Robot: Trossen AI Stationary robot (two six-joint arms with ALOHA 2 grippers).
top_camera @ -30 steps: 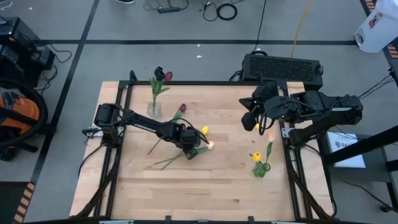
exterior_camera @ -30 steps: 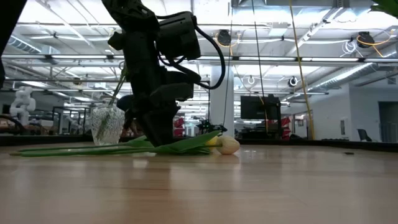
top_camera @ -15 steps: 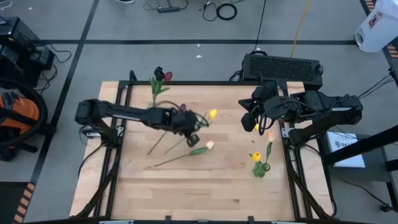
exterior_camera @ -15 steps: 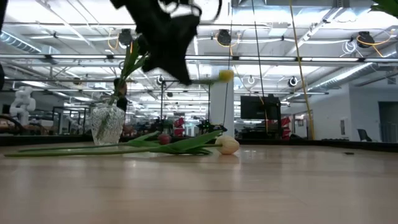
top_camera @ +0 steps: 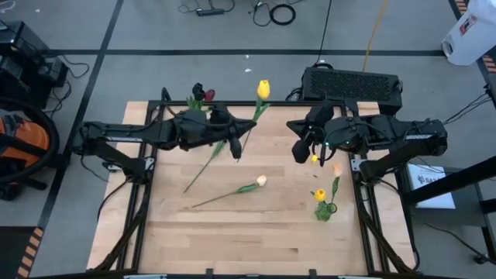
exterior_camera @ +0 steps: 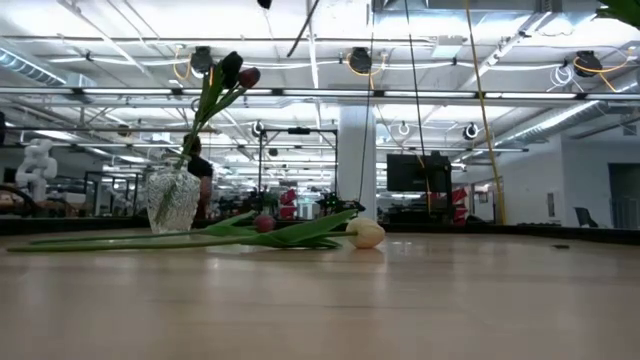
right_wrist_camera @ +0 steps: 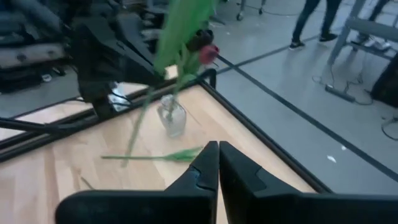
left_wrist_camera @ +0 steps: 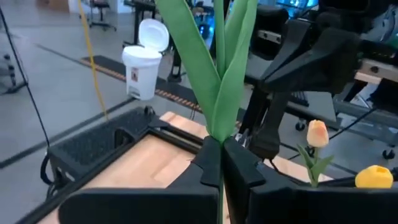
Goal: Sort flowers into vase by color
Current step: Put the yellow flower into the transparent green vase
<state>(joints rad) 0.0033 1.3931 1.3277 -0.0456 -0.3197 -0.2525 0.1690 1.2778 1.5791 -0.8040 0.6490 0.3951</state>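
Left hand (top_camera: 235, 147), upper centre of the high view: clamped on the stem of the yellow tulip (top_camera: 263, 89). In the left wrist view, fingers (left_wrist_camera: 211, 163) pressed together on the stem, leaves rising straight ahead. Raised clear of the counter (top_camera: 232, 240) compared with a second ago, when positioned low over the loose stems at counter centre with fingers apart. Flower head now carried up past the counter's upper edge in the high view; stem slanting down-left to the grip.

Meaning for the task: pick-up complete, transfer stage begun. Probable destination: the right vase (top_camera: 326, 209), lower right of the high view, already containing a yellow head (top_camera: 319, 194).

Right hand (top_camera: 299, 152), right of centre in the high view: fingers together, nothing held, hanging above the counter. Position almost unchanged over the last second.

Left vase (top_camera: 191, 133), clear glass, upper left of the counter: holding a dark red tulip (top_camera: 209, 94) and a near-black tulip (top_camera: 197, 90).

Remaining on the counter: a cream-peach tulip (top_camera: 261, 180) at centre, stem trailing lower-left; beside it a second stem (top_camera: 200, 168), with a dark red head (exterior_camera: 264, 223) visible in the low view. Both unsorted.

Risk: long stem held near the middle, head liable to swing during transfer; right hand close to the route towards the right vase.
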